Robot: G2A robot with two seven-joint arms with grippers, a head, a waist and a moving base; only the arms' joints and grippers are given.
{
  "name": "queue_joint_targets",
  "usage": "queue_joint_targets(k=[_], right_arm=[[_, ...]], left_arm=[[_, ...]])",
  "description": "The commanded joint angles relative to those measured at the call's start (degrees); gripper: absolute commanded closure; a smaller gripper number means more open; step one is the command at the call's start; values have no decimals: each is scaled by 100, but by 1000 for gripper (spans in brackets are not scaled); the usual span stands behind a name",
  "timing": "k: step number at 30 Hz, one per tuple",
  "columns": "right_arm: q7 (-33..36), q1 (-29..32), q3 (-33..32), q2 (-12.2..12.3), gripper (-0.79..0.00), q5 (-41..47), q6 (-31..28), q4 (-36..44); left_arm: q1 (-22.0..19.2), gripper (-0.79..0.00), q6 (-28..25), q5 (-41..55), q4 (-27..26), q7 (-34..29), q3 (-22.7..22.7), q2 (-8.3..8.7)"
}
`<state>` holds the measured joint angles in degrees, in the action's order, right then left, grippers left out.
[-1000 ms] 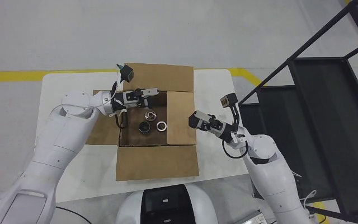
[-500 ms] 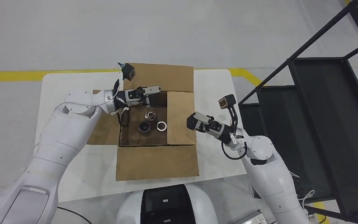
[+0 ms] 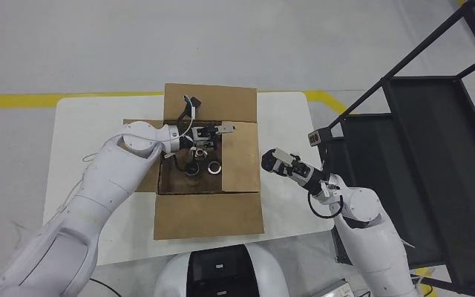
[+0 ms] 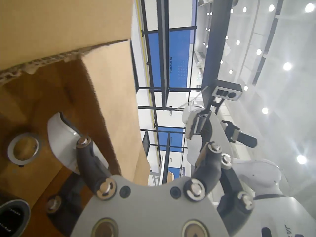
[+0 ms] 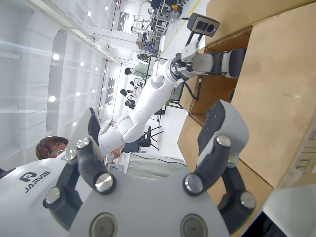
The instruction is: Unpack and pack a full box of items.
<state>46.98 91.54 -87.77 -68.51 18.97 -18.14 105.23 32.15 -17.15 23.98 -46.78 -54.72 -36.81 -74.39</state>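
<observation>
We record the open cardboard box on the white table, a silver ring and a dark cylinder on its floor, the right gripper spread wide and empty just beside its right flap, and the left gripper spread wide at its far end.

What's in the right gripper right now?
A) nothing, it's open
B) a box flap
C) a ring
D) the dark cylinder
A: the right gripper has its fingers spread and grips nothing, beside the box.
</observation>
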Motion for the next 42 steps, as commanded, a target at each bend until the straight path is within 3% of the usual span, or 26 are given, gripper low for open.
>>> queue_joint_targets(k=[1,6,12,21,31,34,37,42], right_arm=[[-6,53,-11,7,-785,-8,-18,20],[-51,147,31,20,-785,-5,-52,76],[45,322,-100,50,-785,244,-197,302],[464,515,-144,94,-785,619,-518,801],[-115,410,158,125,-785,-707,384,725],[-467,521,14,138,-785,-962,501,775],[-783,620,-220,156,-785,-1122,703,851],[-1166,650,-410,168,-785,-1258,923,714]], left_arm=[[-33,-785,-196,233,200,-23,29,-103],[-113,-785,-1084,975,393,-458,-46,-323],[-154,-785,-1669,2070,272,-1250,-217,-529],[-465,-785,-1668,2381,654,-1406,281,-1135],[-707,-785,-1784,2430,1206,-1458,597,-1714],[-776,-785,-1885,2291,1403,-1358,578,-1768],[-764,-785,-1994,2114,1505,-1248,485,-1711],[-663,-785,-1888,2045,1304,-1355,33,-1351]])
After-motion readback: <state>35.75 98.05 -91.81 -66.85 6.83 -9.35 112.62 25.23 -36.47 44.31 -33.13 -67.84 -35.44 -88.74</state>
